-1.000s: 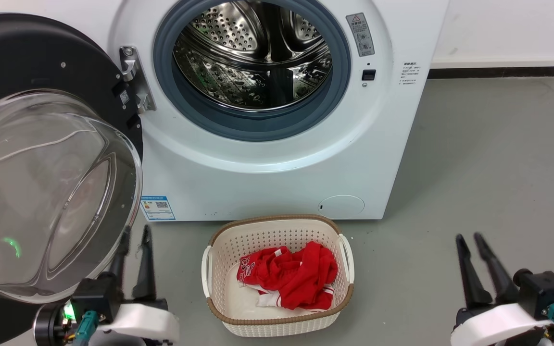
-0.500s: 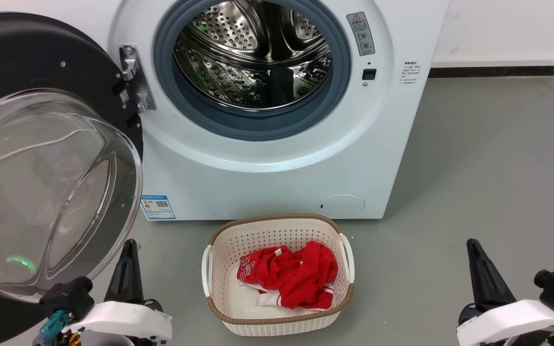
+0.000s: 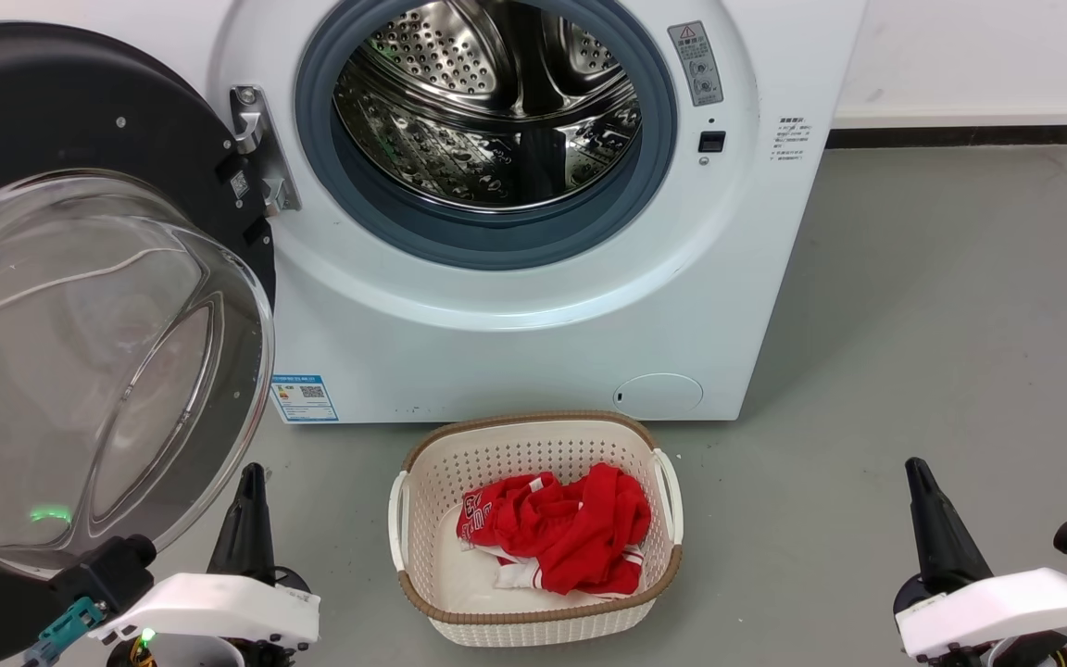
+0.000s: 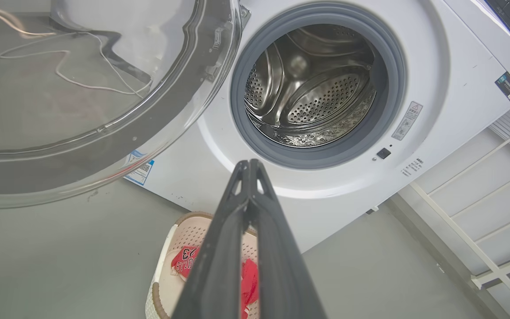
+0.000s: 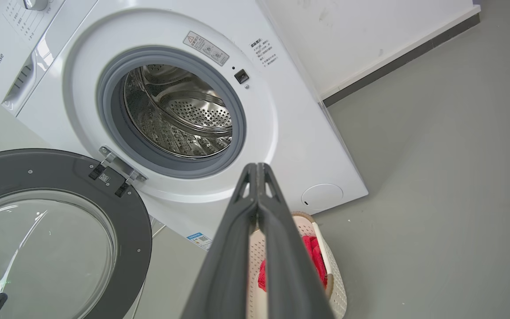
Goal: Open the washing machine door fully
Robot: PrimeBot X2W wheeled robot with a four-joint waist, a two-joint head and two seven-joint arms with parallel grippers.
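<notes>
Because both pairs of long dark fingers are pressed tip to tip with nothing between them, the left gripper (image 3: 251, 477) and the right gripper (image 3: 916, 471) look parked rather than working. Each sits low at its own side, pointing up at the machine. The left one is just below the lower edge of the washing machine door (image 3: 80, 306) and apart from it; the left wrist view shows a clear gap.

The door stands swung wide on its hinge (image 3: 260, 148) at the left of the washing machine (image 3: 515, 315), its glass bowl facing outward. This leaves the steel drum (image 3: 487, 102) and blue-grey gasket (image 3: 496, 236) fully exposed. The opening appears done, which would explain the idle arms. A laundry basket (image 3: 422, 593) holding a red garment (image 3: 571, 533) waits on the floor (image 3: 913, 324) before the machine.

A second earlier both grippers' fingers stood apart; they have since closed and both arms have sunk slightly. The door has kept its angle.
</notes>
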